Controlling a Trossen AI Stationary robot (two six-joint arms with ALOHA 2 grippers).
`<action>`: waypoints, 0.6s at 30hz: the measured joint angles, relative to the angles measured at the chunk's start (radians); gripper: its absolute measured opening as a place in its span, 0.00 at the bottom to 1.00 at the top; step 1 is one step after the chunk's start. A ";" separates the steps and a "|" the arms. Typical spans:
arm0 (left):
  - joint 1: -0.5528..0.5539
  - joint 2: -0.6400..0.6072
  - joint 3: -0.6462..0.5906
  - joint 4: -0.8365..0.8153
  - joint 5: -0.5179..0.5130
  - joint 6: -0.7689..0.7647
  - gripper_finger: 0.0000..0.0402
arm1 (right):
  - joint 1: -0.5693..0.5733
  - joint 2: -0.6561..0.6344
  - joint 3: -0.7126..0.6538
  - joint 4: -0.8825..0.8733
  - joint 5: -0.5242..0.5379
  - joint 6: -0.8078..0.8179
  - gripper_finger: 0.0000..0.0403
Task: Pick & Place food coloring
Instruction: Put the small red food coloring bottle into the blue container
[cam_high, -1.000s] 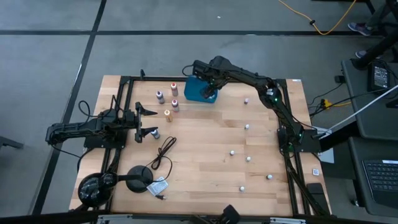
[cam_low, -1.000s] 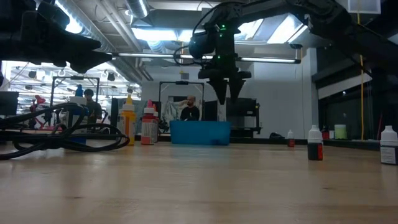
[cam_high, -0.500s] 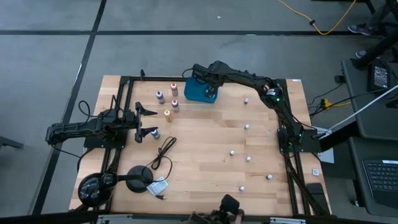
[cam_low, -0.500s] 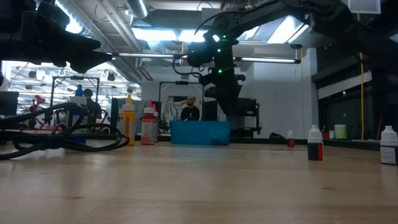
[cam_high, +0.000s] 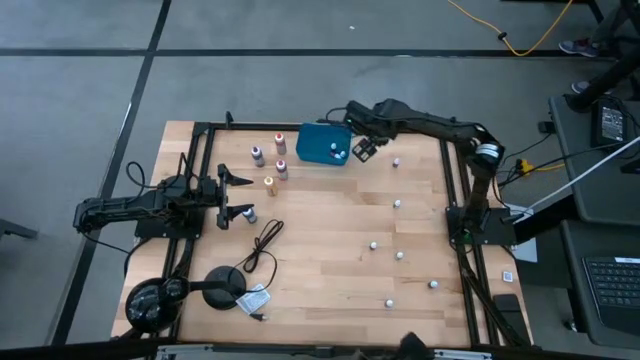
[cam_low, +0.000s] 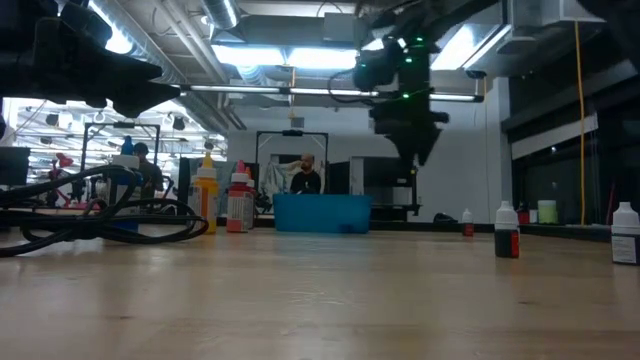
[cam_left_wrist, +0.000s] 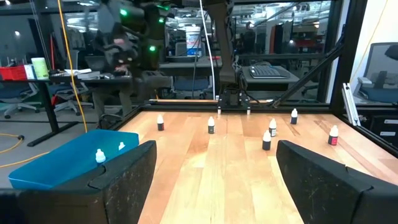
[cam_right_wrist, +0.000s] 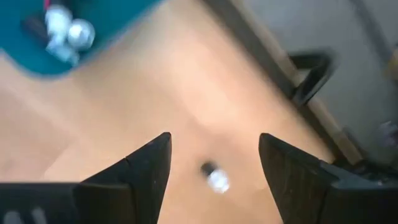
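The food coloring bottles are scattered. Several white-capped ones (cam_high: 397, 204) stand on the table's right half. Coloured ones (cam_high: 269, 184) stand left of the teal tray (cam_high: 315, 138). Two bottles (cam_high: 335, 154) lie inside the tray, also seen in the left wrist view (cam_left_wrist: 99, 155). My right gripper (cam_high: 362, 148) hangs open just right of the tray, above the table (cam_low: 410, 140). Its wrist view shows one white-capped bottle (cam_right_wrist: 214, 177) on the wood below the open fingers. My left gripper (cam_high: 238, 196) waits open at the table's left.
A black cable (cam_high: 264, 245) and a round black stand (cam_high: 228, 283) lie near the table's near-left. Black frame rails (cam_high: 200, 190) run along both sides. A yellow and a red bottle (cam_low: 206, 195) stand just left of the tray. Bare wood lies mid-table.
My right gripper has moved from above the teal tray toward the table's right edge and now hangs beside the tray's right side. The arm has swung right with it. Two bottles now show uncovered in the tray.
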 joint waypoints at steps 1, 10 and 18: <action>0.000 0.000 0.000 0.000 0.000 0.000 0.82 | -0.002 -0.018 -0.033 0.008 -0.019 0.020 0.60; 0.000 0.000 0.000 0.000 0.000 0.000 0.82 | -0.043 -0.136 -0.250 0.088 -0.099 0.170 0.60; 0.000 0.000 0.000 0.000 0.000 0.000 0.82 | -0.109 -0.168 -0.361 0.119 -0.134 0.227 0.60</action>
